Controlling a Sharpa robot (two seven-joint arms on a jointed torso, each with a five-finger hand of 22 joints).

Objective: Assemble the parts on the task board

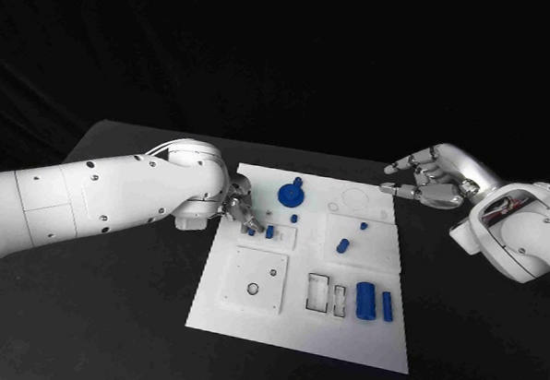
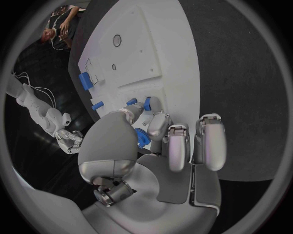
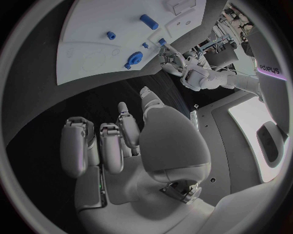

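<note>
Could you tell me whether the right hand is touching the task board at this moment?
Apart. In the head view the right hand sits beyond the task board's far right corner with just its thumb tip overlapping the board in view; its fingers hold nothing.

This is looking like a robotics lab or test room. A black table [image 1: 100, 319] is standing before a black backdrop, and a white task board [image 1: 299, 332] with small blue parts [image 1: 365, 301] is lying on it. Cables and white equipment are showing at the room's edge.

White task board [image 1: 299, 327] w/ blue parts [image 1: 366, 300]; black table [image 1: 100, 319]; silver hands, white arms.
</note>
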